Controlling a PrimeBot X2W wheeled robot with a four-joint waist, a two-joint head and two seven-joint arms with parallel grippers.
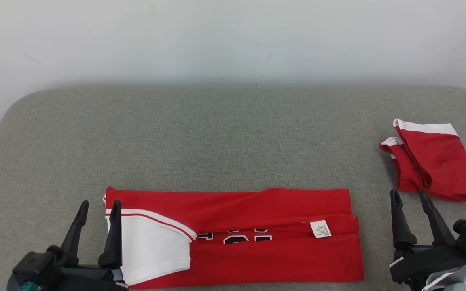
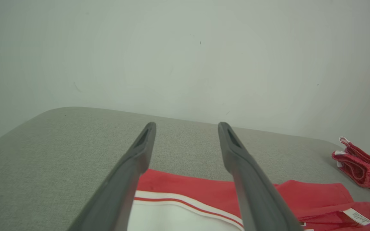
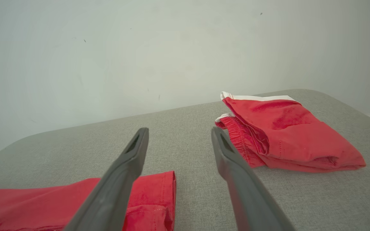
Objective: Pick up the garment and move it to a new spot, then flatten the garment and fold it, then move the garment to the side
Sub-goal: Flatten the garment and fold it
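Both hands wide open, nothing held. My left hand (image 1: 100,204) hovers at the white-sleeve end of the long folded red jersey with black lettering (image 1: 257,226), and my right hand (image 1: 409,193) is just off its other end. The jersey lies flat on the grey fabric-covered table (image 1: 217,133). A smaller folded red-and-white garment (image 1: 435,161) sits past the jersey's right end, apart from it.

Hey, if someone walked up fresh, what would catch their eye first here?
The long red jersey folded into a strip across the near middle of the grey surface, white panel at its left end. Next, the smaller folded red garment on the right. The open left claw and right claw flank the jersey, holding nothing.
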